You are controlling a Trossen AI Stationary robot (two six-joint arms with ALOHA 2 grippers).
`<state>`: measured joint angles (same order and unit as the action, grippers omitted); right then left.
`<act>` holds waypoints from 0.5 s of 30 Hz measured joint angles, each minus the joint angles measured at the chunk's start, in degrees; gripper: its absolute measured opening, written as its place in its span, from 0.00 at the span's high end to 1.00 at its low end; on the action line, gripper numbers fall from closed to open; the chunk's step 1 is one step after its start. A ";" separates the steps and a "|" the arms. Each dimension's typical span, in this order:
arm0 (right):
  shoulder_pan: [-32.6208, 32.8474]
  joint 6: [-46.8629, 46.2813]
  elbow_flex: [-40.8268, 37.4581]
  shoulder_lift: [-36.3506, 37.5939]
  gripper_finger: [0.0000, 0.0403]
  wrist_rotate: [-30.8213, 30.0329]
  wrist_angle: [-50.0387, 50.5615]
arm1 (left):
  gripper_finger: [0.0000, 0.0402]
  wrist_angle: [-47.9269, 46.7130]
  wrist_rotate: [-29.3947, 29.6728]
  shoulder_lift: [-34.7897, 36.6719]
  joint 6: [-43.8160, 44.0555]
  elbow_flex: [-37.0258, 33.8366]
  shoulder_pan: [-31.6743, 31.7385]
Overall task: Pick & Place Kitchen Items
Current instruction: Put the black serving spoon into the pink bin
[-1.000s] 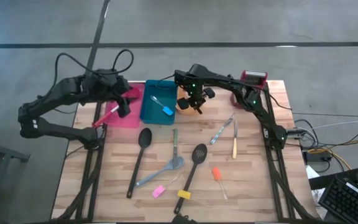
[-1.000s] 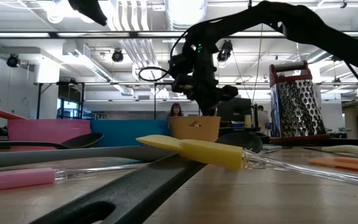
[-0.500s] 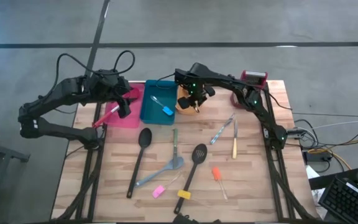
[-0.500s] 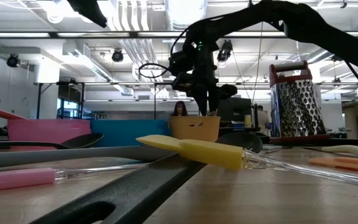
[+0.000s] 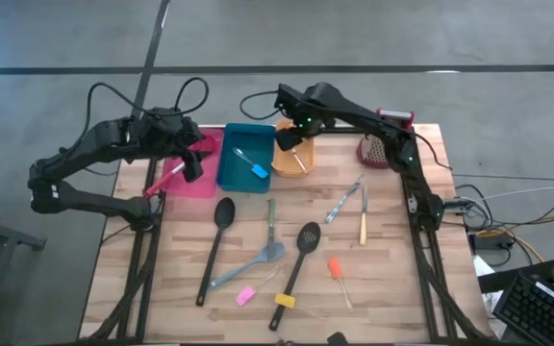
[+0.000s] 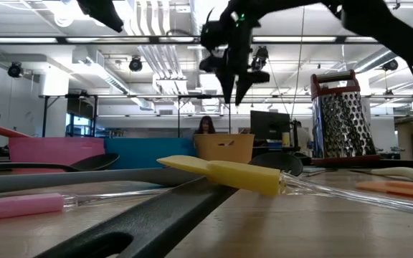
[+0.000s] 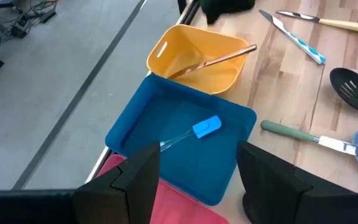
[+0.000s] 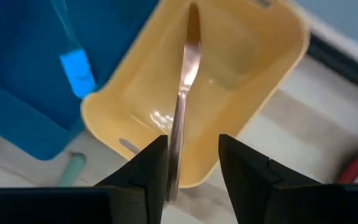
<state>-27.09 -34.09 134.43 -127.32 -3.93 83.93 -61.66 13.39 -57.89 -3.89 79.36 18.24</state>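
Note:
My right gripper (image 5: 294, 141) (image 6: 232, 94) hangs open, high above the orange bin (image 5: 279, 165) (image 6: 224, 148). A copper-coloured utensil (image 8: 182, 106) (image 7: 219, 57) lies in that bin, its handle leaning out over the rim. My left gripper (image 5: 194, 163) (image 7: 197, 180) waits open over the pink bin (image 5: 205, 181), from which a red spoon (image 5: 164, 180) sticks out. A blue-headed tool (image 5: 258, 171) lies in the teal bin (image 5: 229, 159). Black ladle (image 5: 221, 216), slotted spoon (image 5: 308, 235), grey spatula (image 5: 258, 259) and several small tools lie loose on the table.
The red-topped grater (image 5: 385, 144) (image 6: 341, 115) stands by the far right corner, partly under the right arm. Two knives (image 5: 346, 204) (image 5: 363, 219) lie right of centre. Pink (image 5: 246, 295), yellow (image 5: 285, 300) and orange (image 5: 335, 267) tool heads lie near the front edge.
My right gripper has risen from just above the orange bin and drawn back toward the far edge. The copper utensil has stayed in the bin, leaning on its rim.

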 joint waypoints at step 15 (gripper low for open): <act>8.59 1.34 -0.02 16.33 0.84 -12.10 -0.67 | 0.46 -1.17 -0.46 -0.89 0.62 -0.01 -0.02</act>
<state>-18.50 -32.75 134.41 -110.99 -16.03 83.27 -62.82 12.93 -58.78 -3.27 79.35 18.22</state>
